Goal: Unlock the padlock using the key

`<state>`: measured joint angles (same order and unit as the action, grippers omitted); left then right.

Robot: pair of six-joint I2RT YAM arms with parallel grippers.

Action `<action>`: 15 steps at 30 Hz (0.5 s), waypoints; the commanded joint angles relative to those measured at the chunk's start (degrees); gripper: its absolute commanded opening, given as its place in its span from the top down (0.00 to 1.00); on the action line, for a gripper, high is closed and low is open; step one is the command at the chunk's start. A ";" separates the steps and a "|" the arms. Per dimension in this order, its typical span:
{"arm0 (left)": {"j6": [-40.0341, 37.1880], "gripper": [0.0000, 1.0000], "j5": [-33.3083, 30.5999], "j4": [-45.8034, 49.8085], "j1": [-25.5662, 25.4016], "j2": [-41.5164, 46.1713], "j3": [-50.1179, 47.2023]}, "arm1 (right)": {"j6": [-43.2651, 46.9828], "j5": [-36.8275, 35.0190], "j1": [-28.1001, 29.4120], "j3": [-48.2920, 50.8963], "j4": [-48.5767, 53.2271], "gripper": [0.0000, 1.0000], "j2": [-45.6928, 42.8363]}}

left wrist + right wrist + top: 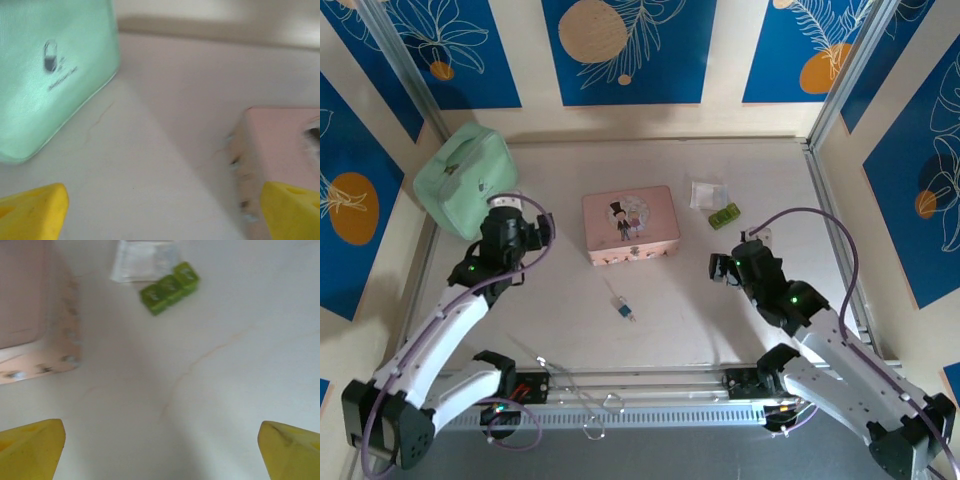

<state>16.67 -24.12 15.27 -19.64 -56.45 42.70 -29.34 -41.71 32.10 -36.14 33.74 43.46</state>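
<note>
Though nearer right tool [718, 268], padlock [622, 311] apart.

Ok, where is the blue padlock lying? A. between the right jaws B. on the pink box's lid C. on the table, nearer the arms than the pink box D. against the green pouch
C: the padlock lies on the table, on the arm-base side of the pink box and apart from it.
</note>
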 commanded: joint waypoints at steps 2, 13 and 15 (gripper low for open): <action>-6.41 0.01 -14.16 -7.41 0.45 -4.14 -6.81 | 2.58 -9.53 -5.04 3.64 -11.39 0.01 4.23; -14.03 0.00 -6.02 -45.22 9.61 -21.01 -17.23 | 5.77 -5.00 -31.08 10.30 -32.42 0.01 16.41; -14.83 0.00 -3.91 -49.42 9.89 -22.86 -17.46 | 8.39 -0.16 -33.31 12.77 -39.55 0.01 18.06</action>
<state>4.49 -31.73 -19.99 -10.39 -77.36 26.57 -25.23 -45.98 0.89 -26.15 6.33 60.10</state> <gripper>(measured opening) 0.996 0.990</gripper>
